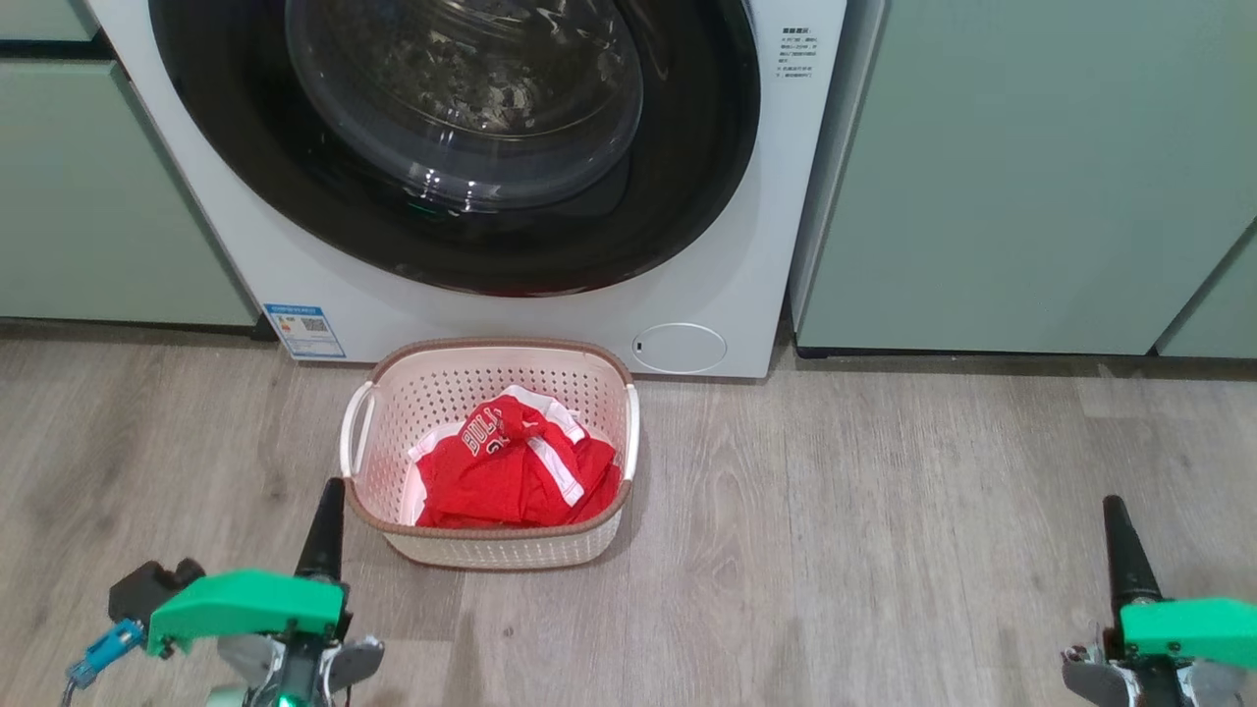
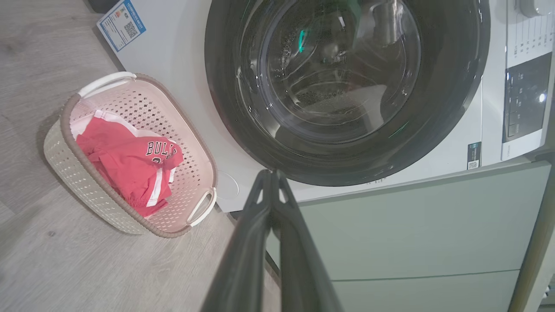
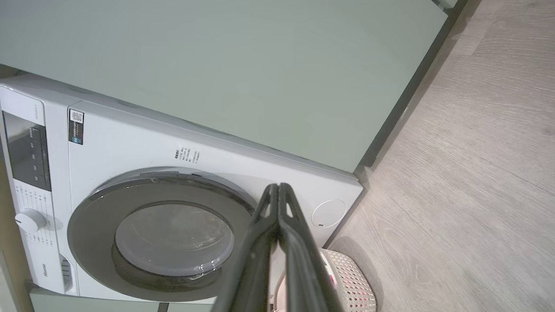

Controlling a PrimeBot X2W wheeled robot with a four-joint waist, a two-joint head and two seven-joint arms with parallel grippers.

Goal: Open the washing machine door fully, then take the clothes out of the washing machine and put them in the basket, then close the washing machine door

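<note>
Facing the head camera squarely, the washing machine door (image 1: pixel 687 196) sits shut and flush in the white washing machine (image 1: pixel 776 245), across the upper middle of the frame. Below it, on the wood-grain floor (image 1: pixel 884 540), the basket (image 1: pixel 491 552) stands just in front of the machine. Its long axis runs left to right, with a white handle at each end. The clothes (image 1: pixel 501 476) lie bunched inside, red with white trim, with "BULL" readable. A blue label sticker (image 1: pixel 304 331) with a QR code marks the machine's lower left, and a round hatch (image 1: pixel 680 348) its lower right. Pale green cabinets (image 1: pixel 1031 177) flank both sides. The left claw (image 1: pixel 332 491) points up-frame beside the basket's near left corner, and the right claw (image 1: pixel 1113 506) stands well apart at lower right.

In the left wrist view that claw's fingers meet at the tips, pinched narrow with nothing between them. The basket slants from upper left to lower right, and "BULLS" is legible.

In the right wrist view the fingers are likewise pressed together and hold nothing. The door lies at lower left, with the control panel (image 3: pixel 26 151) and dial (image 3: pixel 29 220) at the left edge. The print above the door is too small to read.
</note>
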